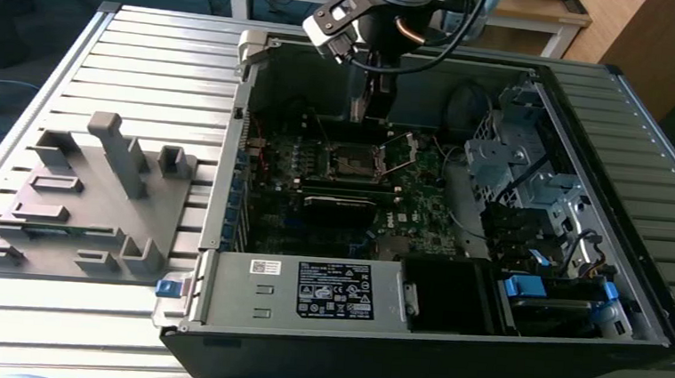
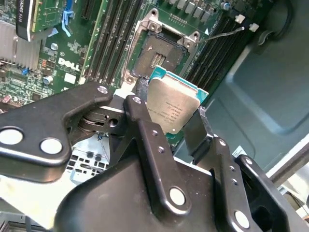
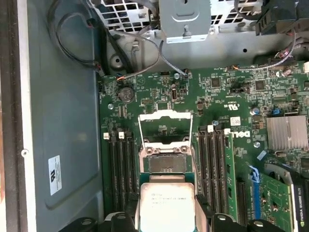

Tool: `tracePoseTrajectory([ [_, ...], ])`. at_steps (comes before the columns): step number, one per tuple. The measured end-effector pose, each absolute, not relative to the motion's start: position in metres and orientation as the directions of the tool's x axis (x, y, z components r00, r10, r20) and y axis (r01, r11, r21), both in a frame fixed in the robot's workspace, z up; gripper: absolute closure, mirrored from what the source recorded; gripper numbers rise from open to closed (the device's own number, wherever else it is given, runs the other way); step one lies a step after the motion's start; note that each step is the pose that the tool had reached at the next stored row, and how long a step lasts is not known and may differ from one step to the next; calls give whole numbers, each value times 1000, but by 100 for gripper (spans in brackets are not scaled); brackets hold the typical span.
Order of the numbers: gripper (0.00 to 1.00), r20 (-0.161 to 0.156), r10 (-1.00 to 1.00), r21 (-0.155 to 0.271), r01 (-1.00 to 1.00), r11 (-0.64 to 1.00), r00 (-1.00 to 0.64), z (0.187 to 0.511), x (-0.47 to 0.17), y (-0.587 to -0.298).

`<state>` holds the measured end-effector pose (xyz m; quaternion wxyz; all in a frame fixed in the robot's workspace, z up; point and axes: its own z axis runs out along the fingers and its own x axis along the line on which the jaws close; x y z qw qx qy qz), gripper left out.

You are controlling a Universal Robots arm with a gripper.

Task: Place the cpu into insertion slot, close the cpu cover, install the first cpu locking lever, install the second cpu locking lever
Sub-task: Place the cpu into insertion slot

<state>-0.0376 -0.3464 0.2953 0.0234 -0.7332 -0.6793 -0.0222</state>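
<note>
My gripper (image 1: 367,111) hangs inside the open computer case, just behind the insertion slot (image 1: 350,160). It is shut on the cpu (image 2: 173,104), a flat silver-topped chip with a green edge, held by its two sides between the black fingers (image 2: 141,121). In the first wrist view the cpu (image 3: 166,203) sits between the fingertips, with the gripper (image 3: 166,215) a short way from the bare insertion slot (image 3: 166,164). The cpu cover (image 3: 164,114) is swung open on the right side of the slot in the exterior view. In the second wrist view the slot (image 2: 158,54) lies beyond the chip, dark in the centre.
Rows of long black memory slots (image 3: 215,159) flank the socket. A graphics card (image 1: 339,205) lies in front of it and the power supply (image 1: 306,289) nearer the front. Drive cages (image 1: 530,167) fill the exterior view's right. A grey fixture plate (image 1: 87,198) rests on the table beside the case.
</note>
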Motion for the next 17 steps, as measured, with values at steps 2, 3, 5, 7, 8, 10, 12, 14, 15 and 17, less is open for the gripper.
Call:
tracePoseTrajectory([
  [2, 46, 73, 994, -2, 997, -75, 75, 294, -38, -347],
  [3, 46, 79, 994, 0, 997, -74, 74, 294, -38, -347],
  [5, 46, 89, 993, 4, 997, -72, 72, 294, -38, -347],
  [7, 46, 91, 993, 5, 997, -72, 71, 293, -38, -347],
  [8, 46, 91, 993, 6, 997, -72, 71, 293, -38, -347],
  [10, 46, 91, 993, 6, 997, -72, 71, 293, -38, -347],
  [12, 46, 91, 993, 7, 997, -72, 71, 293, -38, -347],
  [14, 46, 91, 993, 7, 997, -72, 71, 293, -38, -347],
  [15, 46, 91, 993, 7, 997, -72, 71, 293, -38, -347],
  [17, 46, 91, 993, 7, 997, -72, 71, 293, -38, -347],
])
